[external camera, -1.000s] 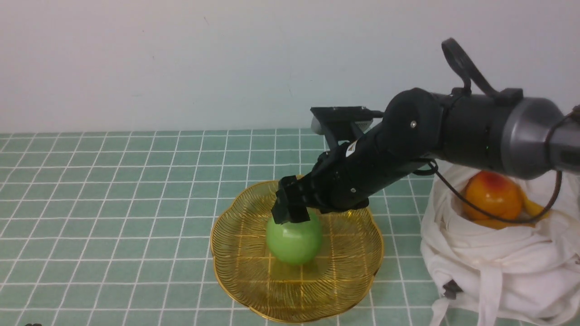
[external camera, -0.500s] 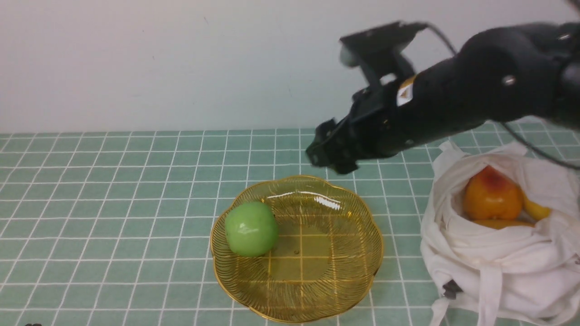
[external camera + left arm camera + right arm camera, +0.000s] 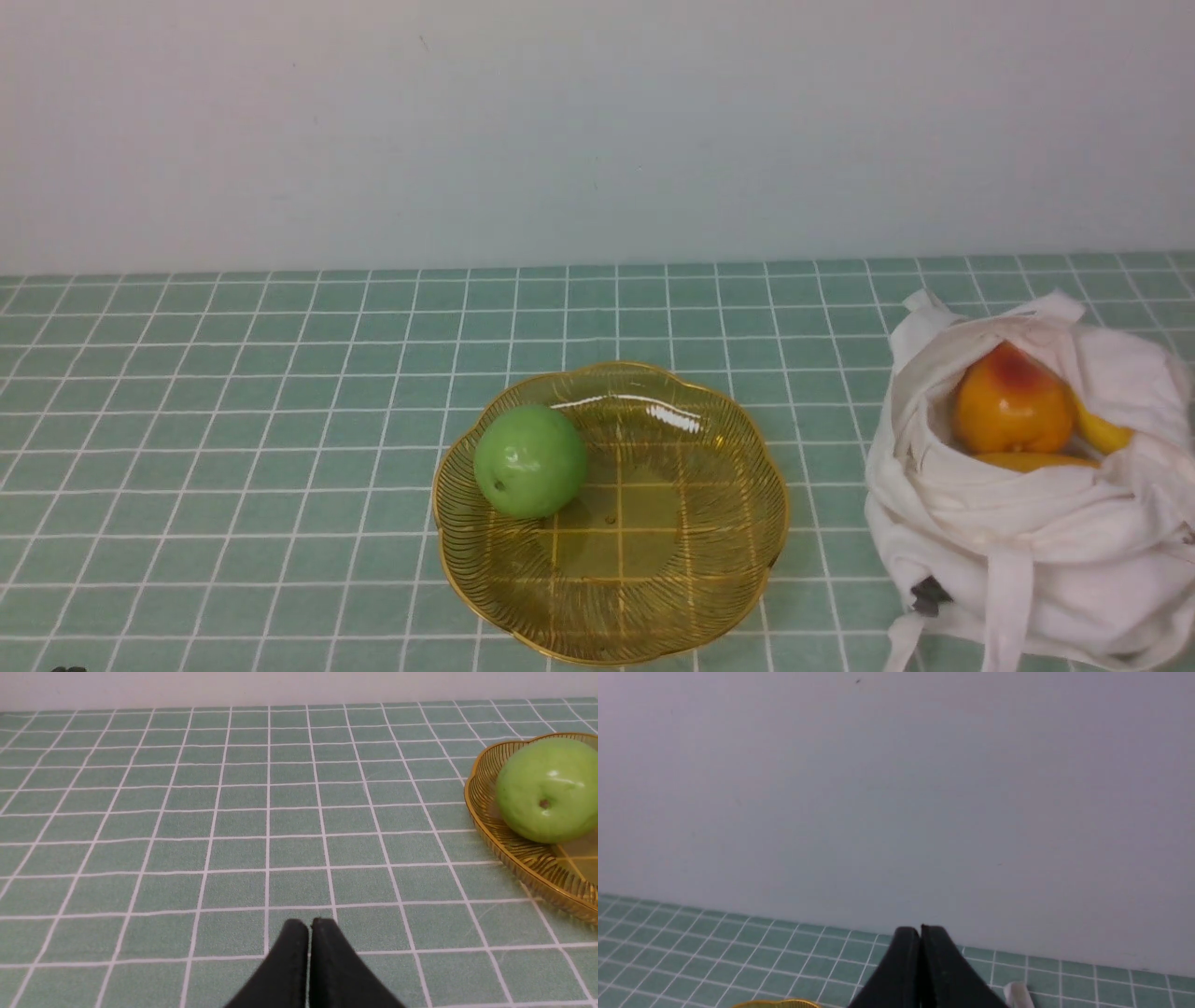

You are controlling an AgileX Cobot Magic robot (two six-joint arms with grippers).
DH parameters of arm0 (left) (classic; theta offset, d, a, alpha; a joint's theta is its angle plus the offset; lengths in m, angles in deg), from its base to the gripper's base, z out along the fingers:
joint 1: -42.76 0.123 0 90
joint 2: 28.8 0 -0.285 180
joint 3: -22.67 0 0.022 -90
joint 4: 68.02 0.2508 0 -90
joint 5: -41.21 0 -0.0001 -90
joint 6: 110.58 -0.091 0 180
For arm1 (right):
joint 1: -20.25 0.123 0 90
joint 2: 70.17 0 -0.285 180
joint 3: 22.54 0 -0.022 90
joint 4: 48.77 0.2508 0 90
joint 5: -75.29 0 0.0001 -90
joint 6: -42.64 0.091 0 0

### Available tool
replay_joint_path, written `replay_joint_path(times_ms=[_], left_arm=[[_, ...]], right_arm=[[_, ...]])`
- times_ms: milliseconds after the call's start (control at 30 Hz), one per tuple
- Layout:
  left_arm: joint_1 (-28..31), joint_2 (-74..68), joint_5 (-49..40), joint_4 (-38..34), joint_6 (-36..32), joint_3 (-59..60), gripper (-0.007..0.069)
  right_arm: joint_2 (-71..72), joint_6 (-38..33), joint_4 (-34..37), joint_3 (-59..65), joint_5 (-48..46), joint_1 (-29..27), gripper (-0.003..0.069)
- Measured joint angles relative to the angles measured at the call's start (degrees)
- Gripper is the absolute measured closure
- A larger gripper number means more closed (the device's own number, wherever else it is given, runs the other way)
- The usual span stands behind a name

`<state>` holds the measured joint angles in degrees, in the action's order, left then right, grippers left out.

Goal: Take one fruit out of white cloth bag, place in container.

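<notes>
The green apple (image 3: 530, 461) lies free at the left side of the amber dish (image 3: 672, 569), lower centre of the front view, having rolled there after release. The right gripper (image 3: 920, 933) has withdrawn, fingers pressed together like those of the left gripper (image 3: 309, 926); the placement looks done.

Looks like a plain lab-style test setup: a table (image 3: 233, 439) covered in green checked cloth (image 3: 233, 812), against a blank white wall (image 3: 560, 131).
</notes>
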<state>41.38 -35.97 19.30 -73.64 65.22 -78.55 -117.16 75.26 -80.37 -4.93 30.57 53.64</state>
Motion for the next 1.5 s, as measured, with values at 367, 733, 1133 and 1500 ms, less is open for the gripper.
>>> replay_joint_path(times_ms=[367,733,1133,1500], left_arm=[[0.0,0.0,0.0,0.0,0.0,0.0,0.0632],[0.0,0.0,0.0,0.0,0.0,0.0,0.0632],[0.0,0.0,0.0,0.0,0.0,0.0,0.0632],[0.0,0.0,0.0,0.0,0.0,0.0,0.0632]], right_arm=[[34.47,13.53,-11.49,30.54,15.44,0.0,0.0671],[37.25,14.09,-11.61,43.88,27.23,0.0,0.0671],[35.62,-5.66,6.39,44.46,42.97,0.0,0.0672],[32.68,-36.17,32.58,44.46,43.58,0.0,0.0673]])
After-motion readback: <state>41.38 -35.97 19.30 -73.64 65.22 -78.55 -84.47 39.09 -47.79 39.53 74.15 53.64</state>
